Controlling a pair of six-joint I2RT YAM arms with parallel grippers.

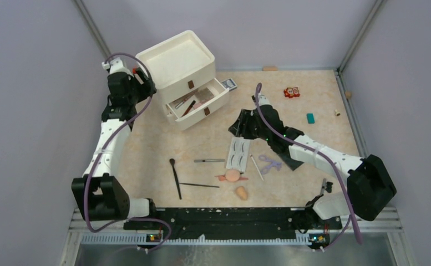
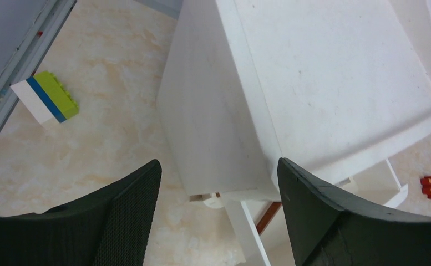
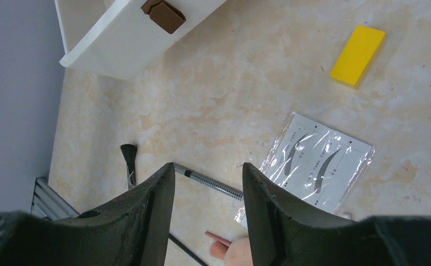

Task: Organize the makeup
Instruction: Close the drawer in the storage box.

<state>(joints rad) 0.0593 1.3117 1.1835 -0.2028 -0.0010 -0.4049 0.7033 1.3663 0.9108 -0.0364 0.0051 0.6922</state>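
**Operator:** Where are my hands sitting?

**Spotter:** Your left gripper [image 2: 218,221] is hanging over a corner of the white drawer chest [image 1: 174,58], by the table's far-left corner. Its fingers are spread and gripping nothing. Your right gripper [image 3: 208,213] is hovering mid-table, also parted and empty. The silver-banded pencil [image 3: 207,182] is lying on the table under the gap, and the false-eyelash card [image 3: 315,163] is lying just to its right.

**Operator:** And the makeup?

**Spotter:** A few pieces are lying in the open drawer [image 1: 199,115]. The rest is lying loose between mid-table and the near edge: the pencil, the card, the black brush [image 1: 175,176], the purple curler [image 1: 269,163], the peach sponge [image 1: 232,175] and the puff [image 1: 241,193].

**Operator:** What's worrying you?

**Spotter:** Mostly the pencil. It's thin, round and lying flat, so if you're coming down off-centre, one finger will likely be nudging it and it will be rolling away from you. The card is the next risk. Its sleeve looks slick, and a finger catching its edge could be dragging it along or buckling it.

**Operator:** Anything on the left?

**Spotter:** You're working very close to the chest. If you're closing or dropping there, you may be shoving it across the table, and the drawer could be sliding with it. Also watch your right forearm, which is passing over the dark flat palette. And the yellow block [image 3: 358,55] isn't makeup, so you shouldn't be reaching for it.
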